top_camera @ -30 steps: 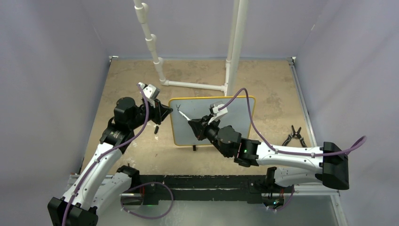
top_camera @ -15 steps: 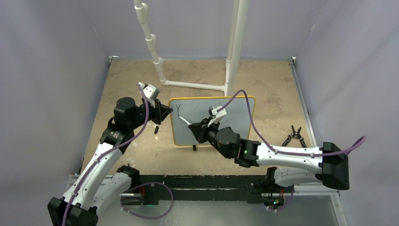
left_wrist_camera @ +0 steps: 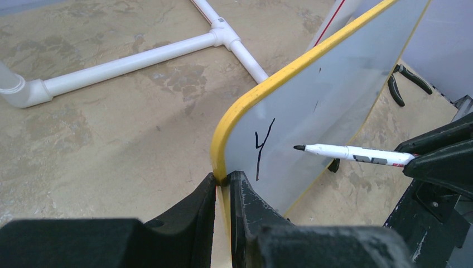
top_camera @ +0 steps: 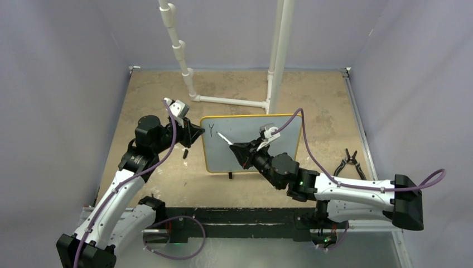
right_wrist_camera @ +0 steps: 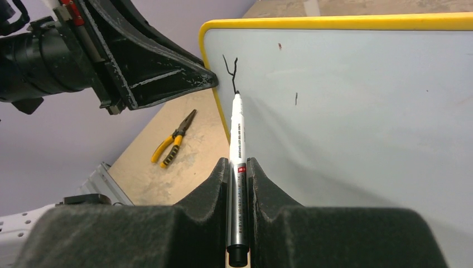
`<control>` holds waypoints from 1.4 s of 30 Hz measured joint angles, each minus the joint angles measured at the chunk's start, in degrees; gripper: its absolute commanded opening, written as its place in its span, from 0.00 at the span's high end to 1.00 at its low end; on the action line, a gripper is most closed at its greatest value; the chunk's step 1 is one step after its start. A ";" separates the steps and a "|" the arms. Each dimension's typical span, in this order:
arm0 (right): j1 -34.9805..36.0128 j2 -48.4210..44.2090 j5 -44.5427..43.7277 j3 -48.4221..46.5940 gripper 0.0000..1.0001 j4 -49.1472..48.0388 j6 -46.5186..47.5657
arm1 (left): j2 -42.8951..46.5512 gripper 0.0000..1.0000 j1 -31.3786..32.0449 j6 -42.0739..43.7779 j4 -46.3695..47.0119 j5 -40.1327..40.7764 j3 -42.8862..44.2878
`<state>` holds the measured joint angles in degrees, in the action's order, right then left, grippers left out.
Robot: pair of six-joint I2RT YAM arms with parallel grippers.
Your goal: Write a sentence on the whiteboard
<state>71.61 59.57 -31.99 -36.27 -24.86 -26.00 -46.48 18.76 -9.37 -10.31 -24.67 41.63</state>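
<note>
My right pincer (right_wrist_camera: 238,164) has carried the marker (right_wrist_camera: 237,128) rightward off the "Y" (left_wrist_camera: 262,148), gripping it firmly; my left pincer (left_wrist_camera: 223,181) clamps the whiteboard (left_wrist_camera: 346,84) edge.

Glossy whiteboard (right_wrist_camera: 362,111), rough matt tabletop (top_camera: 312,95)

Tan mottled surface (top_camera: 323,106) filled centre of top view. White pipe frame (top_camera: 231,101) stood on it, upper middle. Whiteboard (top_camera: 215,153) stood at centre on small black feet (top_camera: 230,175). Black pliers (top_camera: 348,162) lay at right, well apart from board. Small dark object (top_camera: 184,152) lay just left of board. Yellow-handled pliers (right_wrist_camera: 173,139) lay on it, left of centre in right wrist view.
</note>
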 measured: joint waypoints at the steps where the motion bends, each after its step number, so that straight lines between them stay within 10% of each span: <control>1: 0.00 0.07 -0.20 0.00 1.00 0.02 0.09 | 0.00 1.00 0.00 0.00 0.00 0.00 0.00; 42: 0.02 5.81 -1.46 -3.28 1.00 3.26 0.72 | -0.02 1.00 0.00 0.00 0.24 0.04 -0.13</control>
<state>71.64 65.39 -33.45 -39.55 -21.61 -25.28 -46.50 18.76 -9.37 -10.07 -24.62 41.50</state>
